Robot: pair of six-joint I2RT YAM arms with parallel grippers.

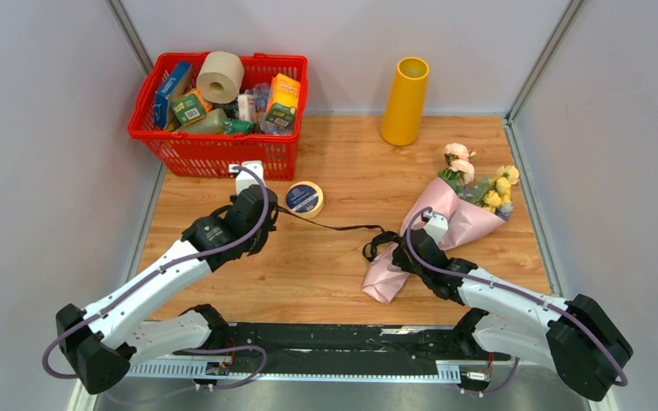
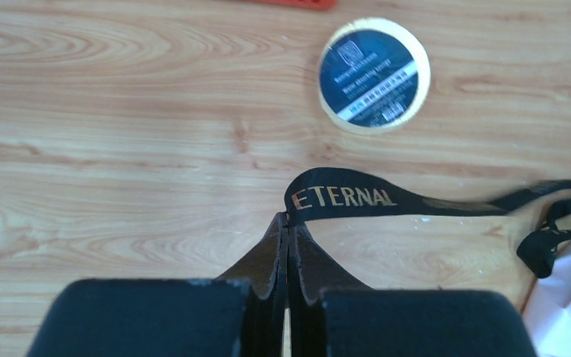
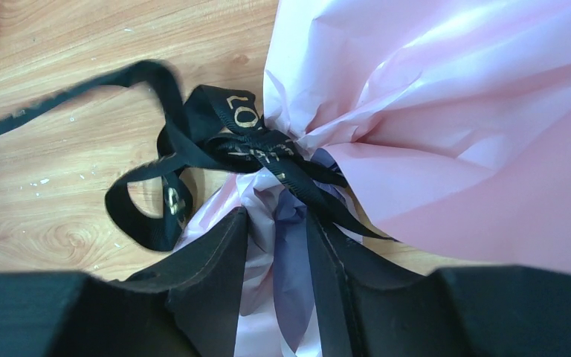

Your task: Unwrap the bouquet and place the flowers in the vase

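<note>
The bouquet [image 1: 445, 218] lies on the wooden table at the right, its lilac-pink paper [image 3: 453, 111] tied with a black ribbon [image 3: 260, 145]. The flowers [image 1: 484, 184], pink and yellow, stick out of its far end. My right gripper [image 3: 276, 223] is part open around the bouquet's narrow wrapped neck just below the knot. One ribbon tail [image 2: 349, 199], printed "ETERNAL", runs leftward across the table. My left gripper [image 2: 288, 219] is shut on the end of this tail, near the table's middle left [image 1: 267, 208]. The yellow-orange vase [image 1: 404, 101] stands upright at the back.
A red basket [image 1: 218, 111] full of groceries and a beige paper roll [image 1: 220, 75] stands at the back left. A flat roll of tape [image 1: 305, 199] lies just beyond my left gripper. Grey walls close in the table on three sides.
</note>
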